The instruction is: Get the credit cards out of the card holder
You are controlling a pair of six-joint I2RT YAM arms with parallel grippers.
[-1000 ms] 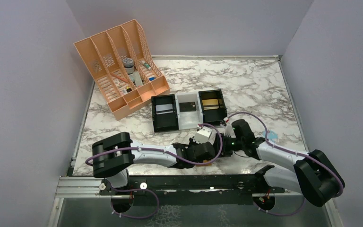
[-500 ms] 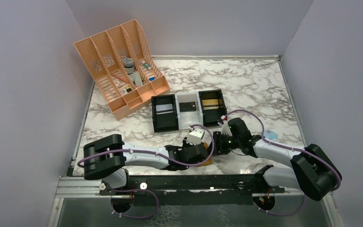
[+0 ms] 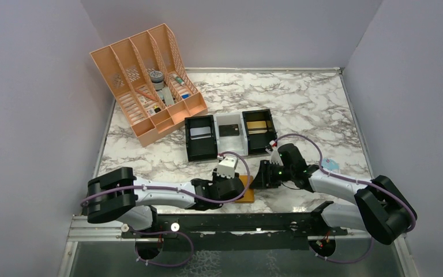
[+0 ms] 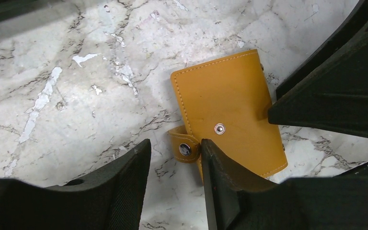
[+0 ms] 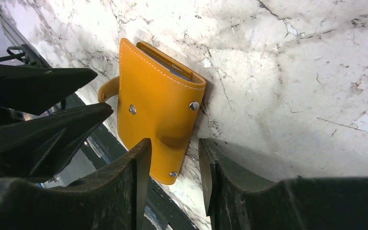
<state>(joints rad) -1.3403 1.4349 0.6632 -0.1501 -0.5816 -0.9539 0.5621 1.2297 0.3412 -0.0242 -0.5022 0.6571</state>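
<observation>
The card holder (image 3: 246, 195) is a mustard-tan wallet lying closed on the marble near the front edge. Its snap strap (image 4: 182, 147) hangs loose. My left gripper (image 4: 176, 143) is open, the strap's tab just ahead of the gap, and its right finger (image 4: 220, 182) touches the holder's (image 4: 227, 108) edge. My right gripper (image 5: 172, 143) comes from the opposite side and is open. The holder's (image 5: 153, 108) lower corner lies between its jaws, apart from the right finger (image 5: 220, 182). The credit cards are hidden inside the holder; only a thin grey sliver (image 5: 171, 67) shows at its mouth.
Two black bins (image 3: 201, 151) (image 3: 259, 138) flank a white one (image 3: 229, 144) behind the grippers. An orange desk organiser (image 3: 150, 86) stands at the back left. A clear-blue packet (image 3: 330, 165) lies to the right. The metal rail (image 3: 236, 222) runs just in front of the holder.
My left gripper has opened and drawn back to the left, uncovering the holder on the table. My right gripper has shifted slightly left and its jaws have narrowed a little.
</observation>
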